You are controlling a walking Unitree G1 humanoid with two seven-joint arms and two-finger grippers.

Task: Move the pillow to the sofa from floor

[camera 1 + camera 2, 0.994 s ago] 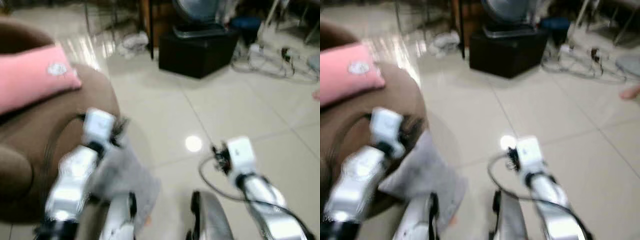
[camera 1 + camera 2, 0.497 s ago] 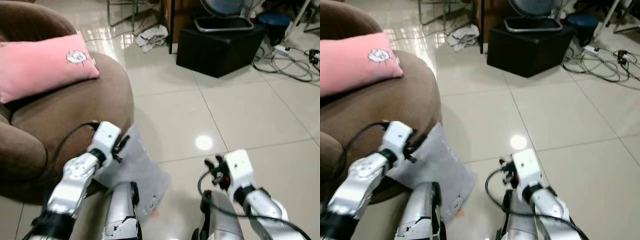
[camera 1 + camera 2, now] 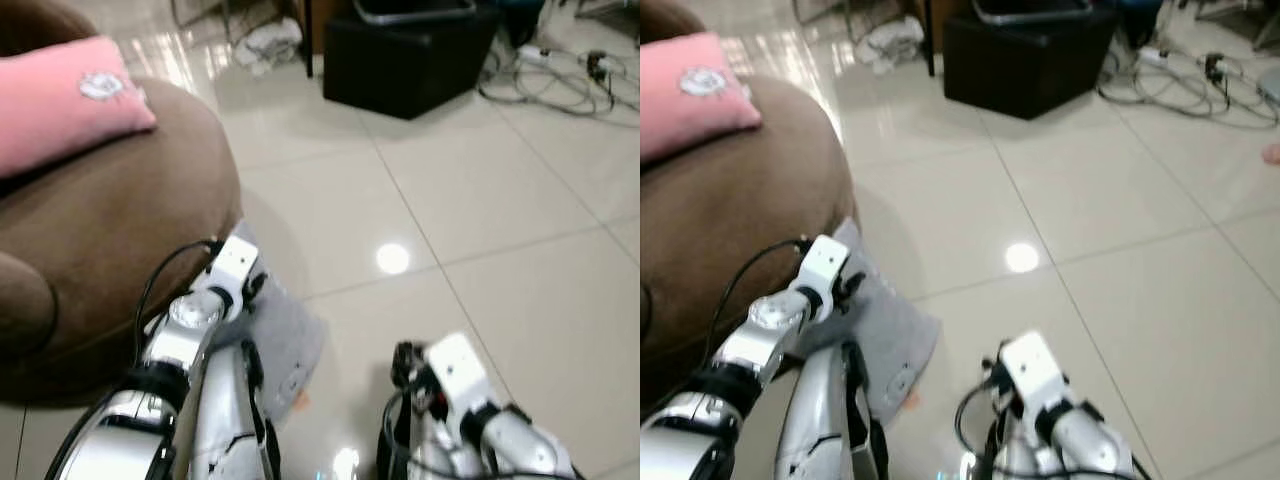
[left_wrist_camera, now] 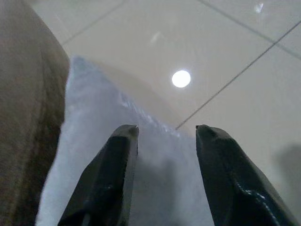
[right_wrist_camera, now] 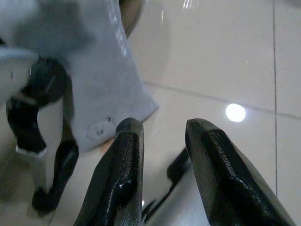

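The left hand (image 4: 162, 136) hung just above the grey pillow (image 4: 117, 155), its two black fingers (image 4: 110, 174) spread with a clear gap and nothing between them. The pillow lay right under and ahead of that hand, on the floor (image 3: 480, 200), one long edge pressed against the foot of the brown sofa (image 3: 110, 220). In the left wrist view the fabric ran on beyond the fingertips to a pale corner, with bare tile to the far side.

The right hand (image 5: 157, 127) was held low and further out, its fingers also parted and empty. The pillow's near corner, with a small printed mark, sat just beyond its tips, and the robot's own leg (image 5: 42, 127) stood beside that.

The step in hand looked to be the reach for a grasp. To do it well, the left hand would probably need to come down so one finger slid under or bit well into the soft edge, not skim the top, since loose fabric tends to slip out of a shallow pinch. Taking a thick fold near the middle of the free edge should stop the pillow drooping. Lifting away from the sofa's base first might keep it from dragging.

Further out, a pink cushion (image 3: 60, 100) rested on the sofa's seat, so the grey one would want room beside it.
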